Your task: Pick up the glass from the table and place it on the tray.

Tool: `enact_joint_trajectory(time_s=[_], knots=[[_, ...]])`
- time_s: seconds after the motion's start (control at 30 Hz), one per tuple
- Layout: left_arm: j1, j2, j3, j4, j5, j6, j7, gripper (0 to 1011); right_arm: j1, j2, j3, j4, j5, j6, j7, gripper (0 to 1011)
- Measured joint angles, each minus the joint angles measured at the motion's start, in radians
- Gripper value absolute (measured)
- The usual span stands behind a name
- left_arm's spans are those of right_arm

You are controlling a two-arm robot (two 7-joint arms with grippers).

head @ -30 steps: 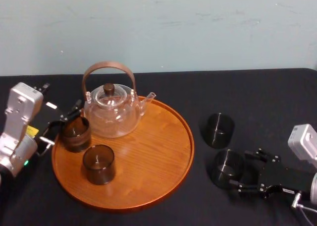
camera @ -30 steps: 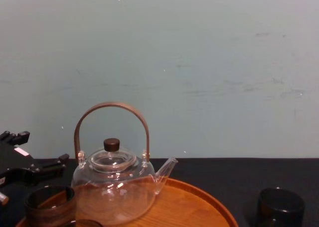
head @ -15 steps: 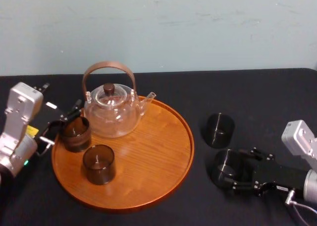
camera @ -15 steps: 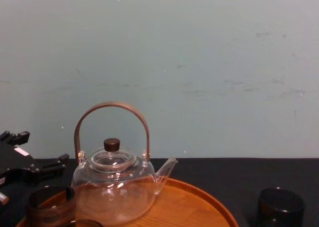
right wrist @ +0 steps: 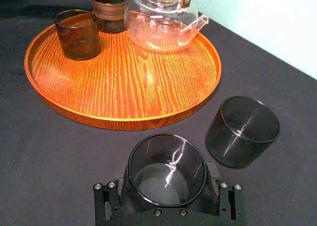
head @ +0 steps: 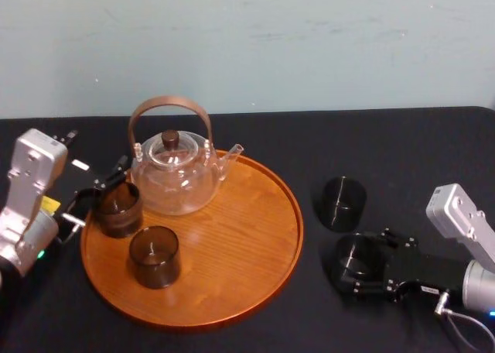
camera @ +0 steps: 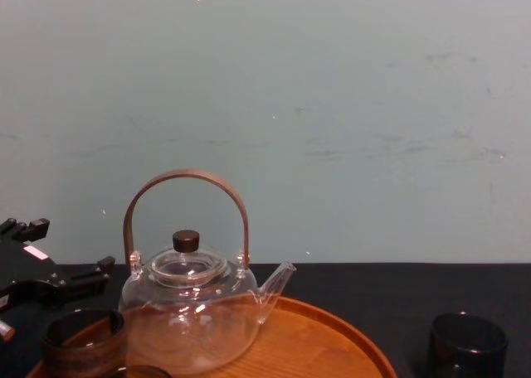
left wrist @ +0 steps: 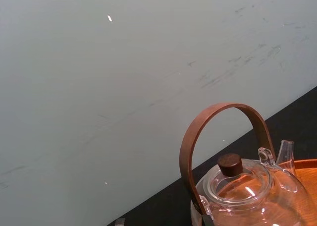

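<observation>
Right gripper [head: 354, 269] reached around the glass [head: 357, 254] on the bench [head: 402, 148], right of the tray [head: 232, 248].

The glass stood upright on the black bench, off the tray and near its right rim. The right gripper was open, with one jaw on each side of the glass and close against its wall. A second glass [head: 340, 203] stood upright on the bench just behind the first, apart from the gripper. On the tray stood a teapot [head: 174, 179] at the back, a banded cup [head: 117, 208] at the left edge and a dark cup [head: 155, 256] in front of it. The left gripper [head: 97, 194] sat open at the tray's left rim, just beside the banded cup.
</observation>
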State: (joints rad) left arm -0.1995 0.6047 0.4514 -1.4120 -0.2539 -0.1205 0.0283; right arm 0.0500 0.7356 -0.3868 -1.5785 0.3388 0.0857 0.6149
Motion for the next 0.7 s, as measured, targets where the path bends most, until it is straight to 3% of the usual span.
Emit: enact_joint_trajectory(time_s=[0.37,0.7], knots=[[0.0,0.0,0.0,0.0,0.0,0.0,0.0,1001,0.031,-0.017,-0.026,0.018,-0.017,0.002,-0.006,1002],[0.0,0.0,0.0,0.0,0.0,0.0,0.0,1001,0.03,-0.016,-0.024,0.018,-0.016,0.002,-0.007,1002]])
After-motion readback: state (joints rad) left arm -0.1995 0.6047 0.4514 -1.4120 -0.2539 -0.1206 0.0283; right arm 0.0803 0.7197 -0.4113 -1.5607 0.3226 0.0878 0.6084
